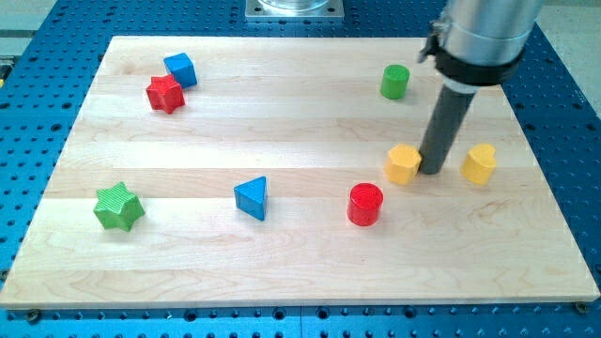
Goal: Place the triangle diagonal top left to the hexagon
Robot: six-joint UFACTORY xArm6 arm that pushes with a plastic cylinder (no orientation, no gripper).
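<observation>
A blue triangle [252,198] lies on the wooden board at the lower middle. A yellow hexagon [403,163] lies at the right of the board. My tip [433,170] rests on the board just right of the yellow hexagon, touching or nearly touching it, and far right of the blue triangle. A yellow heart-shaped block [479,163] lies to the right of my tip.
A red cylinder [365,205] lies below and left of the hexagon. A green cylinder [395,82] is at the upper right. A blue cube [180,69] and a red star [164,94] sit at the upper left. A green star [118,207] is at the lower left.
</observation>
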